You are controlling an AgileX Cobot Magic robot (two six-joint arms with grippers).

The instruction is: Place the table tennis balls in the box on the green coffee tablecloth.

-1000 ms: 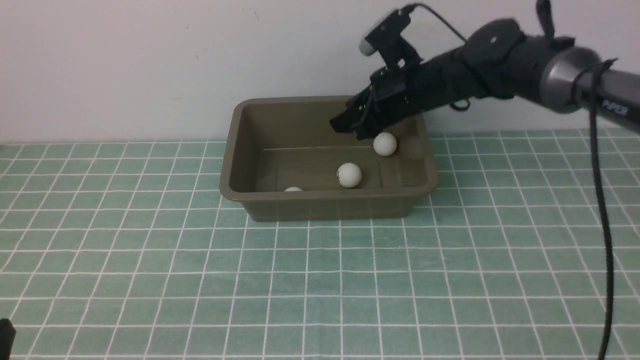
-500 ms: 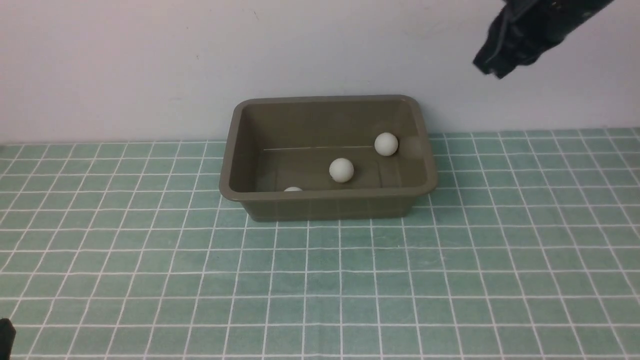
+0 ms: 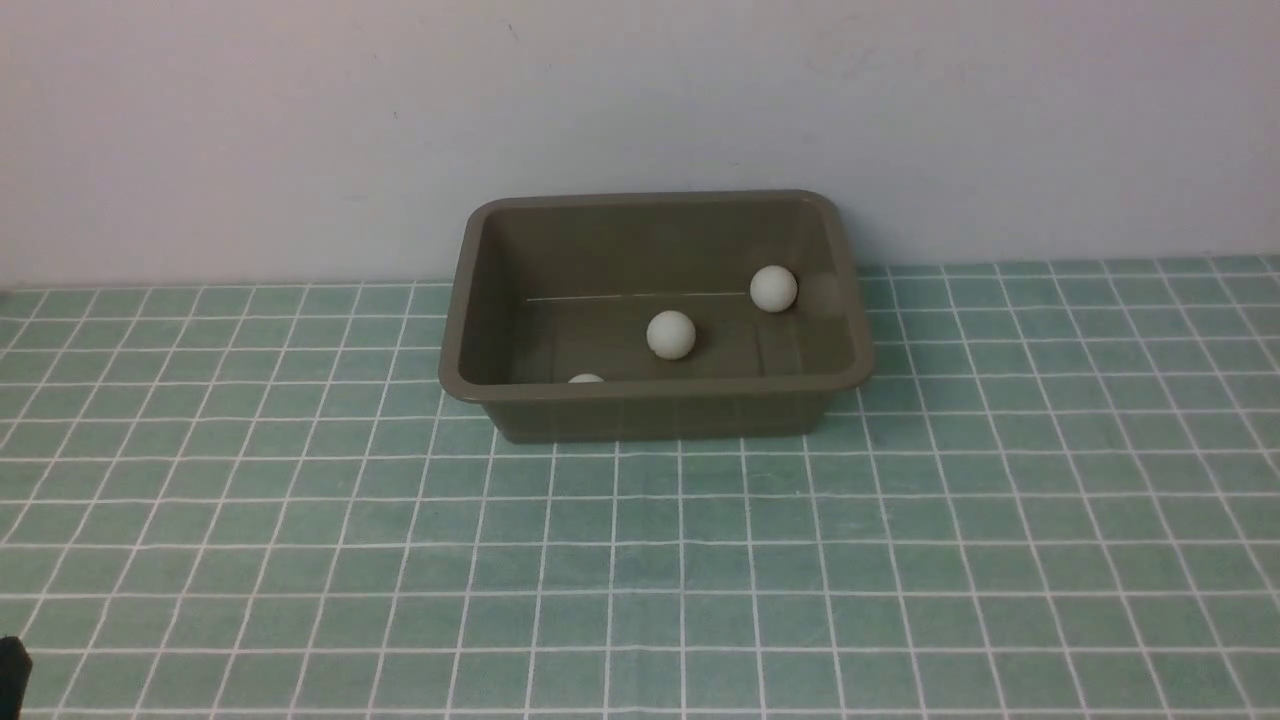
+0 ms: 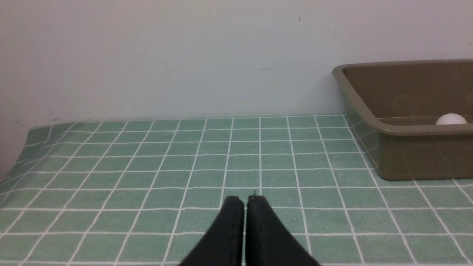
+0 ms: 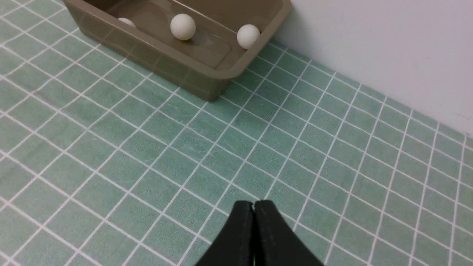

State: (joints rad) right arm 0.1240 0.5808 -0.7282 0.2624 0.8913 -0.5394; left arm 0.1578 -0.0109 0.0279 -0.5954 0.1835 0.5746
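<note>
The olive-brown plastic box point(image 3: 655, 315) stands on the green coffee tablecloth point(image 3: 640, 560) with its far side against the pale wall point(image 3: 640, 100), and all three table tennis balls lie on its floor. One ball point(image 3: 773, 288) rests in the far right corner of the box, touching or nearly touching the far wall of the box; a second ball point(image 3: 670, 334) sits near the middle of the floor, apart from the first; the third ball point(image 3: 586, 378) lies just behind the near wall, so that only its top shows over the rim in the front view. The right gripper point(image 5: 254, 204) has its two black fingers pressed together with nothing between them, and it hangs over bare cloth, well apart from the box; in its own camera the box point(image 5: 207, 79) lies ahead of the fingertips and off to one side, with the near corner of the box turned toward the gripper and the three balls point(image 5: 183, 26) visible inside. The left gripper point(image 4: 245, 199) is likewise closed and empty, its fingertips meeting over the cloth; from it the box point(image 4: 406, 155) stands ahead and well off to the side, and one ball point(image 4: 451, 119) peeps over the rim there. Neither gripper touches the box or a ball. In the front view only a dark bit of the left gripper can be seen, at the lower left corner.
</note>
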